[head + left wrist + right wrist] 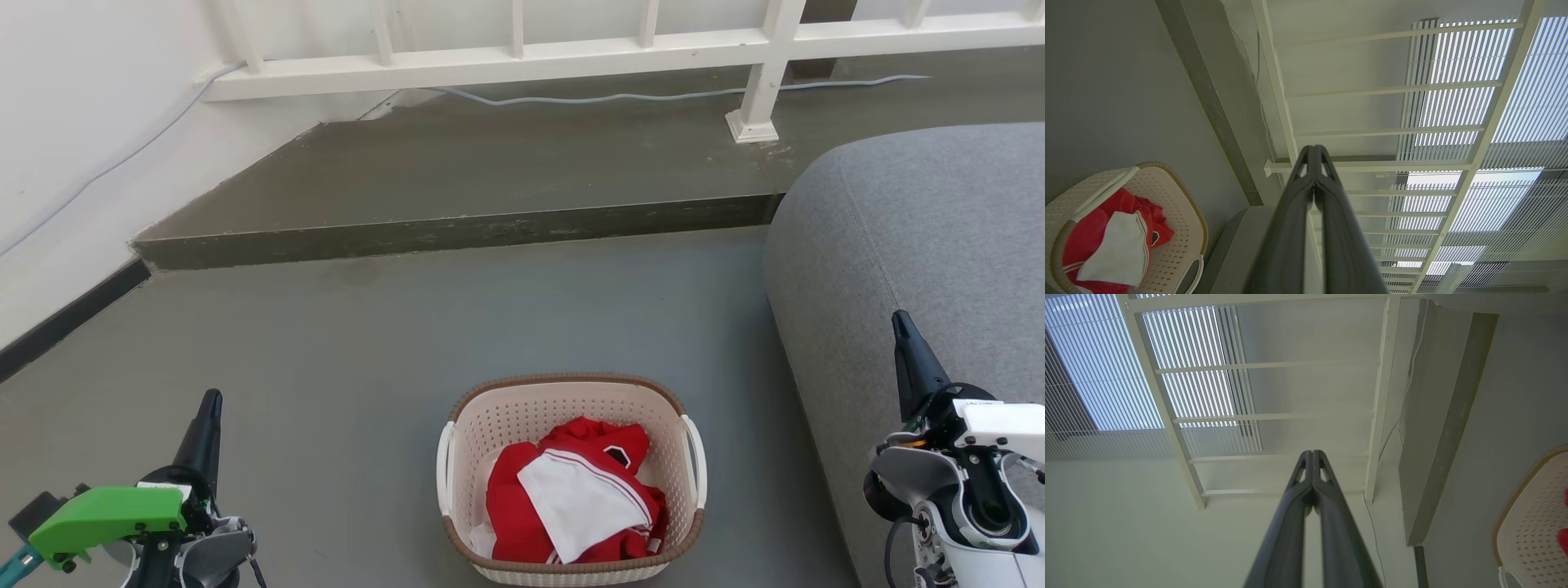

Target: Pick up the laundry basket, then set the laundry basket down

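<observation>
The laundry basket (498, 425) stands on the grey floor at the bottom centre of the head view: cream perforated walls, brown woven-look rim, white side handles, red and white clothes inside. It also appears at the lower left of the left wrist view, laundry basket (1180, 220), and at the right edge of the right wrist view, laundry basket (1531, 522). My left gripper (211, 402) is shut and empty, well to the left of the basket. To the basket's right, in front of the sofa, my right gripper (900, 320) is shut too, holding nothing.
A grey sofa (922, 245) fills the right side, close to the basket. A raised concrete step (457, 233) crosses the floor ahead, with a white railing (759, 73) and a loose cable (620, 98) on it. A white wall (73, 147) closes the left.
</observation>
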You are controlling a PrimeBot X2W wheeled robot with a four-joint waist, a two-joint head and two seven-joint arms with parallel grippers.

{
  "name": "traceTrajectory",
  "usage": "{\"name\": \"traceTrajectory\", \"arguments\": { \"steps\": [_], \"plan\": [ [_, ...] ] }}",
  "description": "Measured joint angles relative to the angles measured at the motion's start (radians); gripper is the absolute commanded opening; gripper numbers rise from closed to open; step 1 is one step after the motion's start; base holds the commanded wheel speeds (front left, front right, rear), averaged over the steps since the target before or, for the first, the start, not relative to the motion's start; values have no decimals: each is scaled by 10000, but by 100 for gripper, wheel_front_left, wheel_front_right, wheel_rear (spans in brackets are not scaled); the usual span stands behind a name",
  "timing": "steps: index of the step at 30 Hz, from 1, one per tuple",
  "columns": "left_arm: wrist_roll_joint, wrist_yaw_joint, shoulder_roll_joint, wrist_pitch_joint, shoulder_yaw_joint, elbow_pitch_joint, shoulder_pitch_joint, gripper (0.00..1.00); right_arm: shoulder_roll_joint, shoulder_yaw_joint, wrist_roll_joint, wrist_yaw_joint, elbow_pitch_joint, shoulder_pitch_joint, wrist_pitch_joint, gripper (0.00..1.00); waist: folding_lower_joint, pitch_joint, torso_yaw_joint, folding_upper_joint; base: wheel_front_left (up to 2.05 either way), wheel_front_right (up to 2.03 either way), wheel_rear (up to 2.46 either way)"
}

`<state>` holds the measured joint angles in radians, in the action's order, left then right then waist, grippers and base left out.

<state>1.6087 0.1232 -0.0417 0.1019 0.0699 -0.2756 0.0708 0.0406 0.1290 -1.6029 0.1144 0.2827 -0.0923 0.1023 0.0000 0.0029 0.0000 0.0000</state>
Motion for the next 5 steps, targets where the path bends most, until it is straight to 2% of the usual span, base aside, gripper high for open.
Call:
{"name": "traceTrajectory", "arguments": {
  "steps": [5],
  "plan": [
    [0, 0, 0, 0, 2, 0, 0, 0, 0, 0, 0, 0, 0, 0, 0, 0, 0, 0, 0, 0, 0, 0, 0]
  ]
}}
